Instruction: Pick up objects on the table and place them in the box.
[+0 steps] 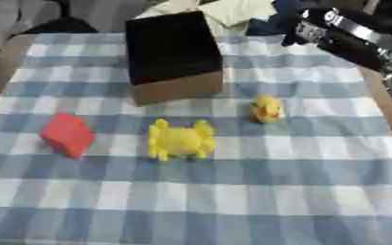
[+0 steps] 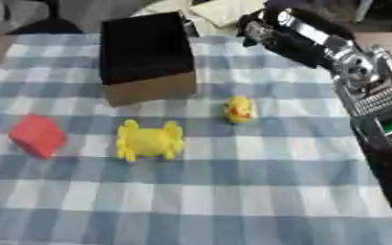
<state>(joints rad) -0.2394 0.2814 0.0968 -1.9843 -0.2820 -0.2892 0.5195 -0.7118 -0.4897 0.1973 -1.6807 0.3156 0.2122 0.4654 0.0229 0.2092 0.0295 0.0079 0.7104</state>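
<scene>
box (image 1: 172, 52): dark, open-topped, with a tan cardboard side facing us, standing at the far middle of the counter (image 1: 233, 201); its inside reads plain black and i can't make out anything in it.
yellow duck (image 2: 239, 109): small, just in front of the box and a little to its right, apart from it.
yellow crab-like toy (image 1: 180, 139): legs splayed, sitting on the checked cloth in front of the box, between the duck and the red piece.
red block (image 1: 68, 135): tilted on one edge, off to the left, well apart from the box.
right arm (image 2: 363, 91): black and silver, coming in from the upper right and stopping short of the box, to the right of its far right corner; the right robot hand (image 2: 262, 26) shows there only as a dark shape, nothing seen in it, and whether its fingers are curled or straight i cannot tell.
left robot hand: only a silver sliver at the lower left edge of the left eye view.
progress: looks like the very start; all three toys are on the counter, none seen in the box.
left to do: duck, crab toy, red block, each to be lifted and dropped in.
</scene>
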